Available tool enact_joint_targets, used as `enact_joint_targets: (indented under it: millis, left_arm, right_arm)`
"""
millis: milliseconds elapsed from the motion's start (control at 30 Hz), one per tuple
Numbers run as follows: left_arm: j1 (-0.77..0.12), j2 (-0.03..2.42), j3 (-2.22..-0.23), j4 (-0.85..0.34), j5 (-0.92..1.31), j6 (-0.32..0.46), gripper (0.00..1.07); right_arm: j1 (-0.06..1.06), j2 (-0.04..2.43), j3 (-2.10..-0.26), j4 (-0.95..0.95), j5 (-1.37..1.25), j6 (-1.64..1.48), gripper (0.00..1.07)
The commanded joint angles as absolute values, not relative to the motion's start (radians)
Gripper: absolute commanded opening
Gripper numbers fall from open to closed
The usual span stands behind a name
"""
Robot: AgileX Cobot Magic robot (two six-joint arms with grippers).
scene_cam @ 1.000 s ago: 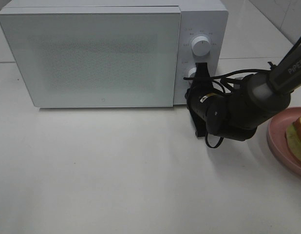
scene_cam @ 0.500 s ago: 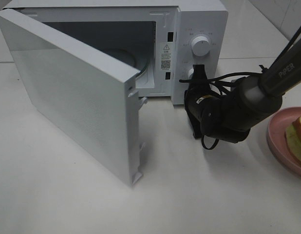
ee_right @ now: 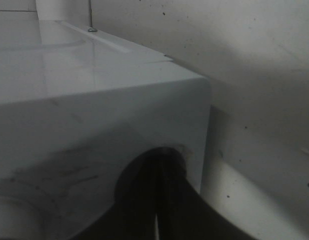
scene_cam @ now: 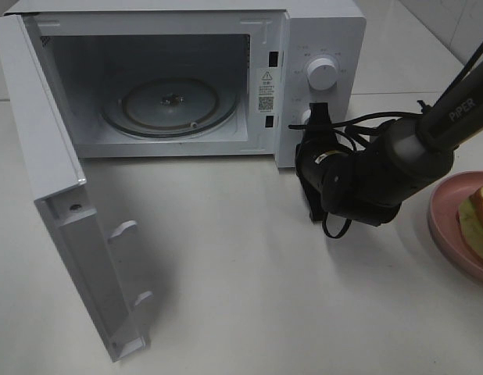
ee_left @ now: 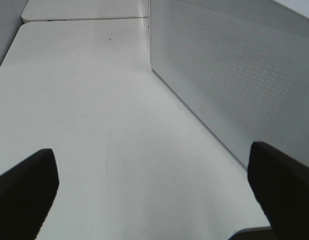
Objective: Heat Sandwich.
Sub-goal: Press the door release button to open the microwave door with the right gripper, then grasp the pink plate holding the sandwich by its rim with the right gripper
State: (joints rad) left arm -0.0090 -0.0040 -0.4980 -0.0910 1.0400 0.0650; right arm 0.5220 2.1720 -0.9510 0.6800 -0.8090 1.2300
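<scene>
The sandwich [scene_cam: 477, 220], white bread with tan crust, lies on a pink plate [scene_cam: 446, 226] at the right edge of the exterior high view, cut off by the frame. My right gripper [scene_cam: 318, 114] is shut, its tips against the lower control of the white microwave [scene_cam: 323, 31]; in the right wrist view the right gripper [ee_right: 157, 205] presses the panel's corner with nothing held. The microwave door [scene_cam: 50, 195] stands wide open to the left, showing the glass turntable [scene_cam: 169, 105]. My left gripper [ee_left: 154, 192] is open over bare table beside the door's outer face [ee_left: 234, 80].
The open door juts toward the table's front on the left. White tabletop [scene_cam: 249, 266] spreads in front of the microwave between door and plate. Cables loop around the right arm's wrist [scene_cam: 359, 176].
The microwave door went from shut to partly open to fully swung open on the left. The right gripper stayed at the control panel, barely shifting.
</scene>
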Motion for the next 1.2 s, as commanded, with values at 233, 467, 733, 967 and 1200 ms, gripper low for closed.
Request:
enact_joint_targets:
  millis: [233,467,733,967,1200]
  left_arm:
    - [-0.007,-0.030,-0.495,-0.090,1.037,0.065,0.98]
    - [-0.007,-0.030,-0.495,-0.090,1.037,0.065,0.98]
    - [-0.007,-0.030,-0.495,-0.090,1.037,0.065,0.98]
    - [-0.007,-0.030,-0.495,-0.090,1.037,0.065,0.98]
    - [-0.007,-0.030,-0.495,-0.090,1.037,0.065,0.98]
  right_arm:
    - [0.515,2.114,-0.975,0.625,-0.905,1.223,0.00]
    - [0.555,2.090,-0.907,0.657,-0.854,1.236,0.00]
    - [0.561,2.024,-0.813,0.655,-0.742,1.237,0.00]
    - [0.561,1.934,-0.712,0.635,-0.667,1.199,0.00]
    - [0.558,1.840,-0.686,0.549,-0.522,1.121,0.01]
